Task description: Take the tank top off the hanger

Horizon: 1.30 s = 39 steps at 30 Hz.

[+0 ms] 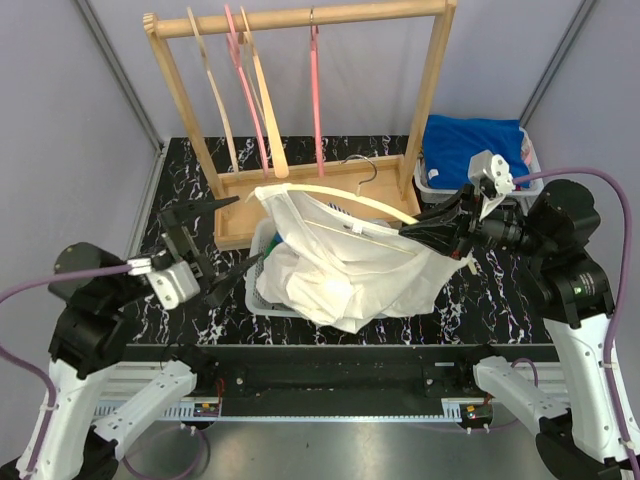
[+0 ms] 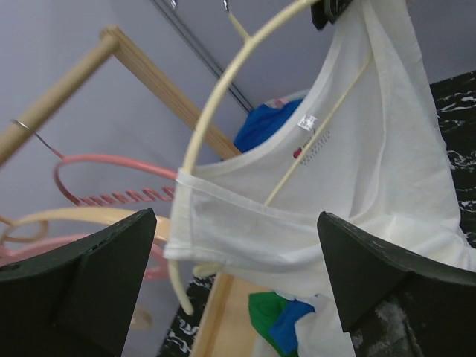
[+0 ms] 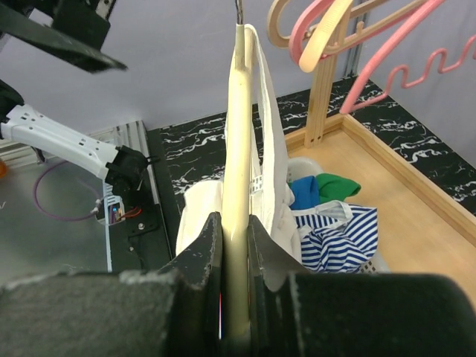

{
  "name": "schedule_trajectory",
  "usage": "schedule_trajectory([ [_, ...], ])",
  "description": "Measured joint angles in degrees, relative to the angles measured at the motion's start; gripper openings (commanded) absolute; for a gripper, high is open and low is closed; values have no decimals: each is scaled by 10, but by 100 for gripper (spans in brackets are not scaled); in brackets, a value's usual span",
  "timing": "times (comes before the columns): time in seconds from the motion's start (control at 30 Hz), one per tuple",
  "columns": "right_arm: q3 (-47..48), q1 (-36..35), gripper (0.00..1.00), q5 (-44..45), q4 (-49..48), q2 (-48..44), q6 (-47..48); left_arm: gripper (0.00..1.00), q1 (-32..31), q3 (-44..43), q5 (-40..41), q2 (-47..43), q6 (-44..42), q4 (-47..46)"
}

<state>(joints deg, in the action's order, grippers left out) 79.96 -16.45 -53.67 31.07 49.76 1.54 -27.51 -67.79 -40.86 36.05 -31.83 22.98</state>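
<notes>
Top external, right hand: clamped narrow on one end of the cream hanger.
Tank top: on the hanger, left of the right hand, sagging into the basket on the desk.
Left hand: spread wide, holding nothing; tank top shoulder just ahead of it.

The rack stands at the back of the worktop, with a bin to its right and a basket just in front of its base. The hanger carrying the tank top lies across above the basket (the cloth sags down over it). Its right end sits between the fingers of the right tool, and the left tool is just left of the cloth.
</notes>
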Motion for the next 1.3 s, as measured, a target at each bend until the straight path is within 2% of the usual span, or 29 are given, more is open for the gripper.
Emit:
schedule_trajectory([
  [0.1, 0, 0, 0, -18, 0, 2, -1, 99, -2, -38, -13, 1, -15, -19],
  [0.2, 0, 0, 0, -34, 0, 10, -3, 99, -10, -42, -25, 14, -42, -21],
  [0.47, 2, -1, 0, -43, -4, 40, -4, 99, -48, -113, -32, 181, -87, -20],
  [0.67, 3, -1, 0, -44, -21, 41, -4, 99, -129, -148, 7, 267, -113, -17],
  [0.8, 3, -1, 0, -43, -27, 38, -4, 84, -155, -172, 35, 288, -117, -21],
  [0.83, 3, -1, 0, -43, -28, 36, -4, 71, -160, -178, 41, 290, -118, -22],
  [0.93, 2, -1, 0, -43, -33, 29, -5, 42, -174, -189, 58, 294, -124, -30],
  [1.0, 1, -1, 0, -43, -39, 25, -8, 37, -183, -191, 67, 294, -130, -33],
  [1.1, 0, -1, 0, -44, -49, 24, -18, 46, -202, -193, 85, 298, -148, -35],
  [1.17, -2, -1, 0, -44, -55, 24, -24, 45, -210, -193, 97, 302, -158, -35],
  [1.23, -5, -1, 0, -44, -63, 25, -30, 34, -218, -193, 107, 308, -166, -36],
  [1.27, -7, -1, 0, -45, -64, 25, -34, 20, -221, -193, 115, 310, -172, -36],
  [1.3, -10, -1, 0, -45, -64, 25, -38, 14, -223, -193, 122, 312, -177, -38],
])
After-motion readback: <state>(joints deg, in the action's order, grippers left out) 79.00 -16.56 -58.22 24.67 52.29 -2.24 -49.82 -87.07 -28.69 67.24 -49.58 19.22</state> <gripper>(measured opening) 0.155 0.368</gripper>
